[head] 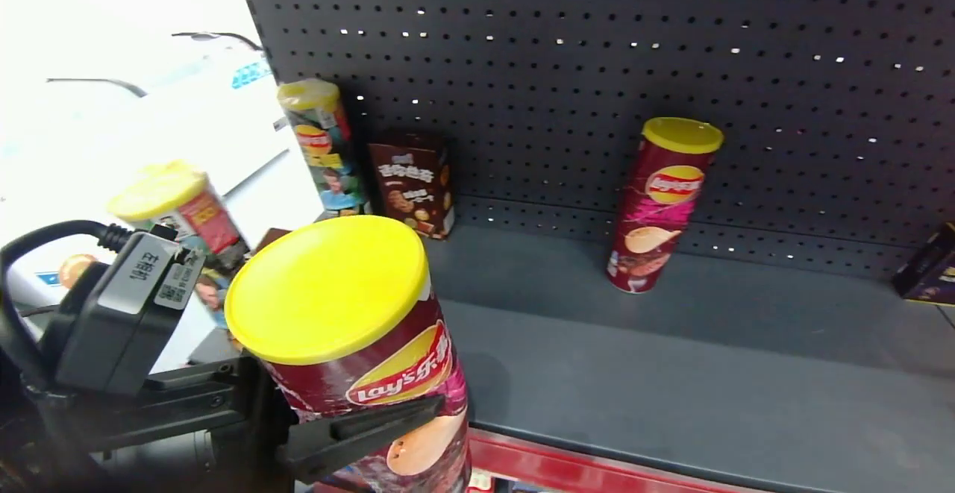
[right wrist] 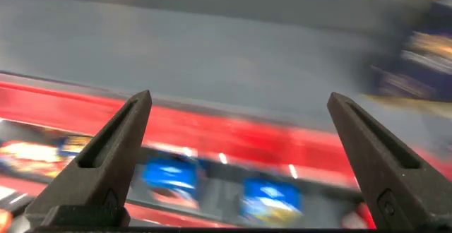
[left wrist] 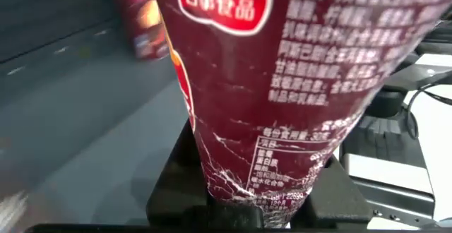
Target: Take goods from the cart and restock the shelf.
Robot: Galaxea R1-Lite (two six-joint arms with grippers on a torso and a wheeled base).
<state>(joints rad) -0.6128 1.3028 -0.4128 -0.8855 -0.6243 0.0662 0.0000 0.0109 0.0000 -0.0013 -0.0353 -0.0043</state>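
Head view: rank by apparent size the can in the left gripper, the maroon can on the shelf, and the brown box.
1. held can: largest, but nearest the camera
2. shelf can
3. brown box
The two cans may really be equal.

Logo badge on held chip can (head: 354,351); lettering on brown box (head: 412,183).

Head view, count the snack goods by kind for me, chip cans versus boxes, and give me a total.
Chip cans: 4 (held can in the left pincer, mid-shelf can, back-left can, far-left can)
Boxes: 2 (brown box, dark box at the right edge)
Total: 6
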